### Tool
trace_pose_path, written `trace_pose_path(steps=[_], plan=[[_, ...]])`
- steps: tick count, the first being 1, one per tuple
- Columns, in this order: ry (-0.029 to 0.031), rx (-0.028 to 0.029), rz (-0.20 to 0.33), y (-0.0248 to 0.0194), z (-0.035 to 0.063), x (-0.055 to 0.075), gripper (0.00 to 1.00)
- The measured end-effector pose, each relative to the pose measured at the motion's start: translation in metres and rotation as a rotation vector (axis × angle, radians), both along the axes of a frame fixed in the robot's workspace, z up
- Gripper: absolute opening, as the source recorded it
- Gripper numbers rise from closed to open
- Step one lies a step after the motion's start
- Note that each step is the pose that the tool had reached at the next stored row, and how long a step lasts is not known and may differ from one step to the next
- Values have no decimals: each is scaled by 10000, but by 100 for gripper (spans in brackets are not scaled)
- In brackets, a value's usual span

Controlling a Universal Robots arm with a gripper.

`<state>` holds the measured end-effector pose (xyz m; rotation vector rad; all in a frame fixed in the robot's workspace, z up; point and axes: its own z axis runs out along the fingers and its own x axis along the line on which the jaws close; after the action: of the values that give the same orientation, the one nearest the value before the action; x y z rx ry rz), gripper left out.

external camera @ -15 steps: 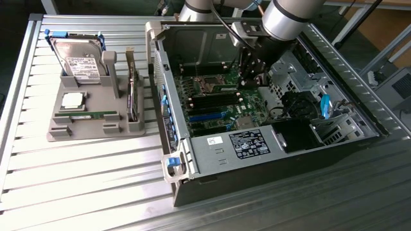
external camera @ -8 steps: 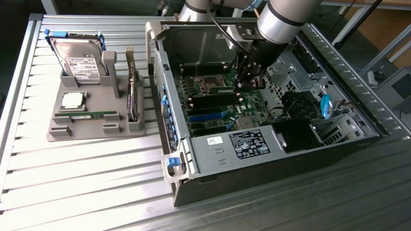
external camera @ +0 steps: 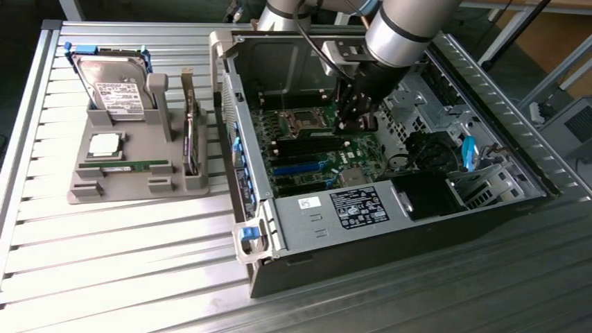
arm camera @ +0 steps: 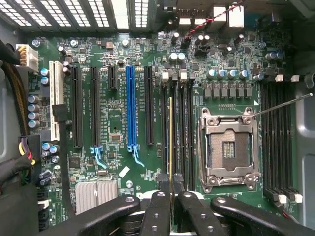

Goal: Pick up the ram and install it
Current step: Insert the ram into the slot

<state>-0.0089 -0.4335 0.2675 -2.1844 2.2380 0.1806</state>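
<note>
My arm reaches steeply down, wrist vertical. My gripper (arm camera: 171, 189) points straight down, its fingers (arm camera: 158, 206) pinched on the ram (arm camera: 170, 142) standing edge-up between them.

A ribbed metal surface (external camera: 111, 250) is seen, brightly lit along its slats. Beyond its far edge, a dark floor (external camera: 28, 10) is glimpsed.

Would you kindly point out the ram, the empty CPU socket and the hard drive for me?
ram (arm camera: 170, 142), wrist view, on its thin top edge above the memory slots.
CPU socket (arm camera: 228, 149), wrist view, on its open centre.
hard drive (external camera: 116, 87), exterior view, on its white label.
</note>
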Motion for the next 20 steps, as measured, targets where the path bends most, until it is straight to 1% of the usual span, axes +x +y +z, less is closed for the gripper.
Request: trace_pose_path(steps=[6,9,12,13,15,16,17,18,19,20], plan=[[-1,-4,0,0,-77,-17,11],[0,-4,3,0,-103,-103,11],[0,-12,9,0,-118,-148,11],[1,-62,21,1,-122,-152,11],[0,-202,35,5,-127,-157,11],[0,-336,42,12,-133,-163,11],[1,-456,49,20,-138,-169,11],[2,-462,50,30,-141,-171,11],[0,-462,58,75,-152,-181,11],[-1,-462,85,83,-160,-194,11]])
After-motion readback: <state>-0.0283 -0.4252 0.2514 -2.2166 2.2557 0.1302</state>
